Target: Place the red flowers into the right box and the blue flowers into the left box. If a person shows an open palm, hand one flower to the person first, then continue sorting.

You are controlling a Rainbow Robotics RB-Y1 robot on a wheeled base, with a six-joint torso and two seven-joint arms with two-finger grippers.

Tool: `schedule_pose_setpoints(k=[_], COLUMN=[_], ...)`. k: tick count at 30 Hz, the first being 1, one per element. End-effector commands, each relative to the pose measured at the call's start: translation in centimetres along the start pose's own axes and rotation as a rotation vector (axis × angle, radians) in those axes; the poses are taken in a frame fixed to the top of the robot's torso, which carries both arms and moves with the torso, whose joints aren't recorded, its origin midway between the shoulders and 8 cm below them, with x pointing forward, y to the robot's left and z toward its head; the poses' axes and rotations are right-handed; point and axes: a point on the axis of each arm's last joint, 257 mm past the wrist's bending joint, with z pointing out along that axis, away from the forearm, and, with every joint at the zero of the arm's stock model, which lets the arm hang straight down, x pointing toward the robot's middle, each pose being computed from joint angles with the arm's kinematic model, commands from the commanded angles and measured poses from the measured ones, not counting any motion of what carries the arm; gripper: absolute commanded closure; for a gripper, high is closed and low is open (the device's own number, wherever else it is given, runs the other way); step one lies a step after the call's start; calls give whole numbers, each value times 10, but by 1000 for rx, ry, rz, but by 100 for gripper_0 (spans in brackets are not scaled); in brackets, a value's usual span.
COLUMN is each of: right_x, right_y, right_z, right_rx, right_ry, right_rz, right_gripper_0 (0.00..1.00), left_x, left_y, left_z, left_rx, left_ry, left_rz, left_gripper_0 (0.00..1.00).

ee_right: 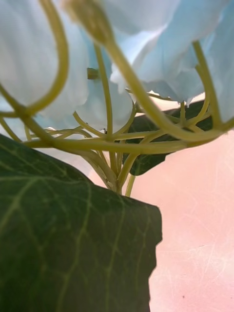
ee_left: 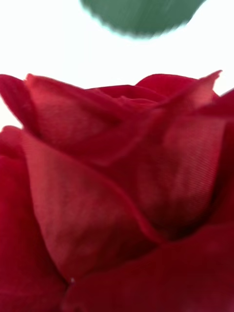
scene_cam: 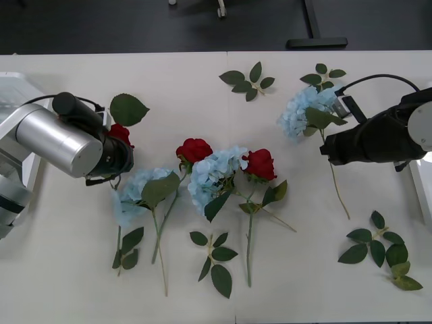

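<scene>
The right gripper, at the end of a black forearm reaching in from the table's right side, sits at the stem just below a pale blue flower. Its wrist camera looks up through that flower's branching green stalks and a broad leaf, which suggests a grasp low on the stem, though whether the fingers are closed on it cannot be told. The left gripper is at the table's left, pressed close to a red rose beside a large round leaf. The left wrist view shows mostly petals, so its fingers' state cannot be told either. Each arm appears matched to the flower nearest it, not to the box on its own side.

Between the arms, on the white table, lie two more roses and two more blue clusters, stems pointing toward the robot and heads overlapping. That makes three red and three blue flowers visible. Several loose leaf sprigs are scattered around them.

The left box shows at the far left edge, and the right box at the far right. No flower can be seen in either.
</scene>
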Motion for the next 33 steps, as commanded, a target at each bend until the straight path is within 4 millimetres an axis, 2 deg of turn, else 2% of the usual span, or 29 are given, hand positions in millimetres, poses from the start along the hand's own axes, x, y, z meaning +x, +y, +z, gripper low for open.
schedule_pose_setpoints(k=[1,5,7,9,12,15,19,23,28,33], right_x=[-53,-74,-87,-91,-84,-66,-33,-7,13,29], right_y=[11,34,46,45,31,3,-29,-50,-71,-88], right_z=[-32,-38,-46,-49,-48,-41,-34,-32,-32,-29], right_rx=[-52,-139,-193,-196,-160,-89,-14,60,154,243], right_ry=[-135,-226,-290,-311,-289,-228,-118,-28,34,67], right_rz=[-138,-170,-167,-154,-150,-93,21,108,202,287], right_gripper_0=[100,100,100,100,100,100,100,100,100,100], left_x=[-69,-81,-86,-87,-84,-75,-69,-75,-85,-83], left_y=[-5,-19,-34,-47,-60,-68,-97,-123,-157,-210], left_z=[-64,-99,-123,-144,-171,-196,-221,-235,-253,-270], left_rx=[70,149,206,252,309,351,493,577,697,841], left_ry=[-144,-176,-203,-228,-264,-314,-390,-456,-515,-587], left_rz=[63,83,102,123,147,175,147,117,44,7], left_gripper_0=[100,100,100,100,100,100,100,100,100,100])
